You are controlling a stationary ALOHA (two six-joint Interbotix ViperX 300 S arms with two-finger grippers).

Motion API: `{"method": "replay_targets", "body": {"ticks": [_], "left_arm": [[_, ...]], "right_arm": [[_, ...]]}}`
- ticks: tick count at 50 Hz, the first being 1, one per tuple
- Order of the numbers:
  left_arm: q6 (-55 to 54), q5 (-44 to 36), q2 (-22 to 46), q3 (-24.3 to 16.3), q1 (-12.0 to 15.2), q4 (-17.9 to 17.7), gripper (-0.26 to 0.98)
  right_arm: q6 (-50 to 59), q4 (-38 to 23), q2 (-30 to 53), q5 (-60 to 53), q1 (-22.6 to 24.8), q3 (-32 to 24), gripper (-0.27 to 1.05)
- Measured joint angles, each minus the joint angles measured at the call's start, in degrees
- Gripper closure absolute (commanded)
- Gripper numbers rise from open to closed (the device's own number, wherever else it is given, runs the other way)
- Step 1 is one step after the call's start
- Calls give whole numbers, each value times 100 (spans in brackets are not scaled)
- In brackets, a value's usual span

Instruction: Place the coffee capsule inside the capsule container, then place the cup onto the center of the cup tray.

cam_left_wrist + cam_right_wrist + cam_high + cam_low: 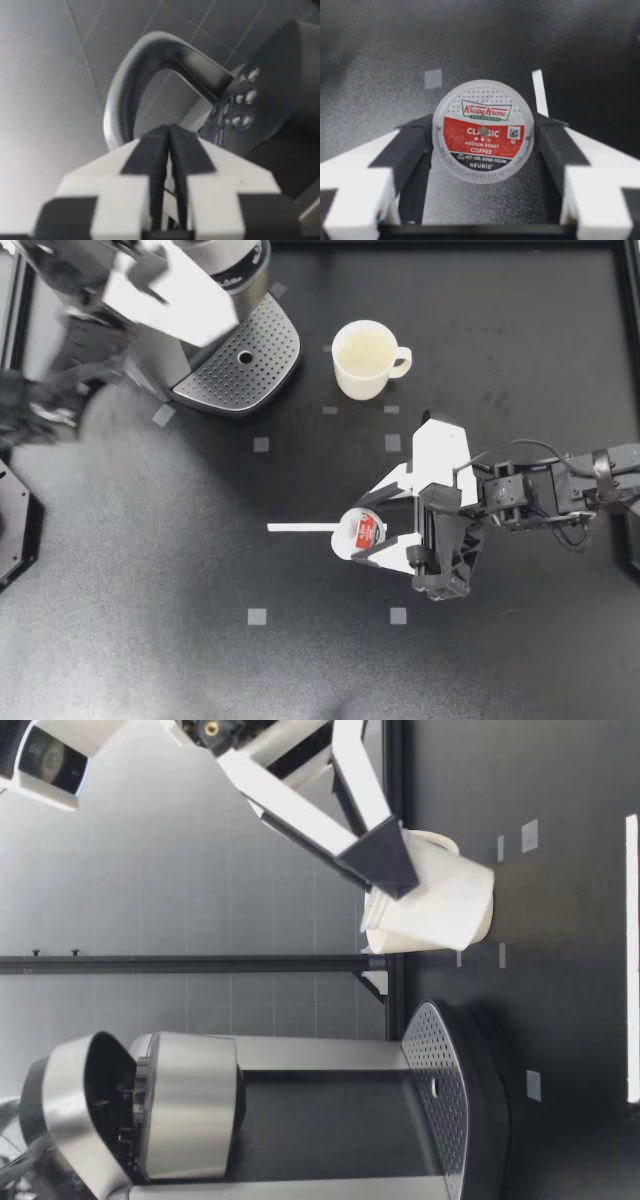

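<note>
The coffee capsule [366,531] is clamped between the fingers of my right gripper [358,531], one finger pressing on each side of its rim, near the middle of the table [150,640]. In the right wrist view the capsule's [483,131] foil lid faces back at the camera. Its axis therefore runs along the gripper [482,145], with the base pointing away from the wrist. From above, the lid also shows, so it is tilted partly upward. A white tape strip [300,528] lies on the table just ahead of the capsule. The white cup [365,360] stands upright well apart, beside the coffee machine [215,345], whose perforated cup tray [245,365] is bare. My left gripper [205,320] hovers over the machine, fingers pressed together on nothing. In the low view the machine's lid [85,1115] stands raised.
</note>
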Motion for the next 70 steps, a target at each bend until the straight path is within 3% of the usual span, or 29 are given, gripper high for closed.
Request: {"method": "replay_targets", "body": {"ticks": [7,16,22,35,45,56,70], "left_arm": [[-615,-606,-545,255,272,-18,60],[-1336,-1573,-1081,606,888,-35,60],[-1661,-2004,-1301,747,1063,-35,60],[-2206,-2733,-1679,879,1178,-44,60],[-3032,-4034,-2232,1063,1187,-44,60],[-3120,-4166,-2681,1362,1187,-44,60],[-3129,-4157,-2804,1450,1187,-35,60]], "right_arm": [[0,0,9,-62,0,-35,34],[0,0,9,-88,0,-88,34],[9,0,0,-123,-9,-141,34],[-88,-35,-255,-431,-105,-325,34],[-246,-167,-826,-817,-1063,-510,34],[-923,-255,-835,-1081,-1854,-1063,34],[-1714,-264,-404,-721,-2153,-1881,34]]}}
